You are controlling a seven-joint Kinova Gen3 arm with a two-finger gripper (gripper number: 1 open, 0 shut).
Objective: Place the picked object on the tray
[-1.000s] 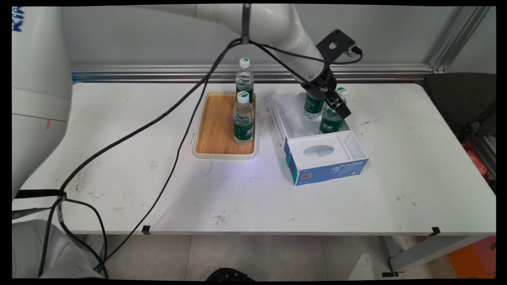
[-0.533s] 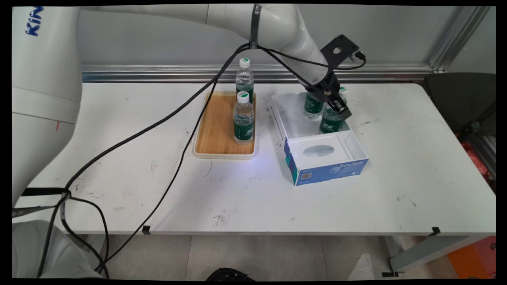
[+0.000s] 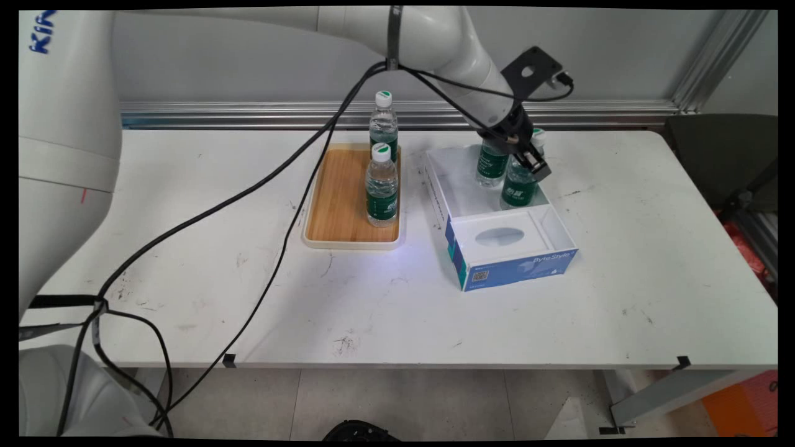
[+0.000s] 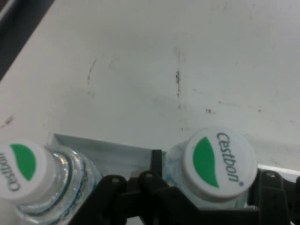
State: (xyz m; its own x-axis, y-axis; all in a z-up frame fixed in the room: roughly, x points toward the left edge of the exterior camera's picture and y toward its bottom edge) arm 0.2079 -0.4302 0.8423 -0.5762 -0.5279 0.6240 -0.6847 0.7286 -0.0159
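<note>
Nearest on the tabletop (image 3: 372, 310) stands the open blue-and-white box (image 3: 515, 267), its front part covered by a white insert with an oval opening. To its left is the wooden tray (image 3: 338, 205), carrying two capped water bottles (image 3: 381, 186). Farther back in the box stand two more bottles, and the tool (image 3: 533, 164) is closed narrowly around the neck of the right-hand bottle (image 3: 518, 189). The hand view shows that bottle's cap between the black fingers (image 4: 154, 161), with the left-hand bottle (image 3: 490, 167) just beside it. Compared with a second ago, the tool and the held bottle sit slightly higher, the bottle apparently just lifting off the box floor. Everything else is unmoved, including the far bottle (image 3: 383, 121) on the tray.
</note>
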